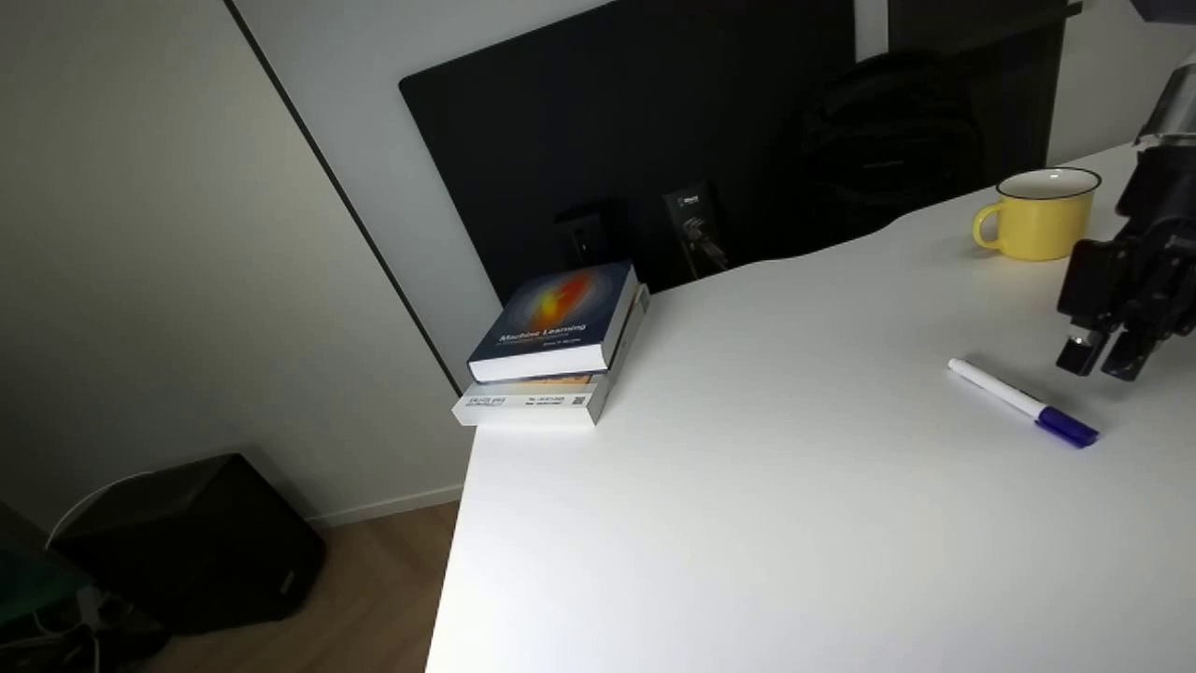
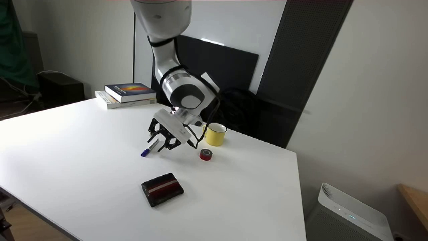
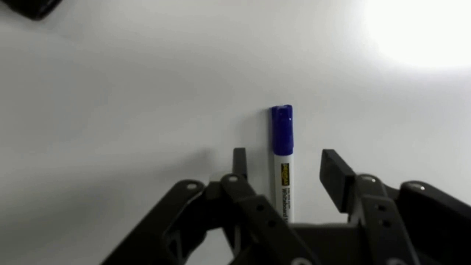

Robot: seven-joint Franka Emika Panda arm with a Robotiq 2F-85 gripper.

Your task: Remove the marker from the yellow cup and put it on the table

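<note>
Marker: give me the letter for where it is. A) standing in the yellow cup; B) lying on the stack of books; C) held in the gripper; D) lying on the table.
D: in both exterior views the marker lies on the table, apart from the yellow cup, and the wrist view shows gaps between it and the fingers.

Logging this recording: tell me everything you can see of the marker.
The marker is a slim, straight pen with a white barrel, plastic by its look, and a blue-purple cap, which is on. A small black-and-yellow label sits near the cap, followed by dark lettering reading "Whiteboard". It lies flat on the white table, apart from the yellow cup. In the wrist view it shows between the open gripper's jaws, uncapped end hidden; neither jaw appears to touch it.
</note>
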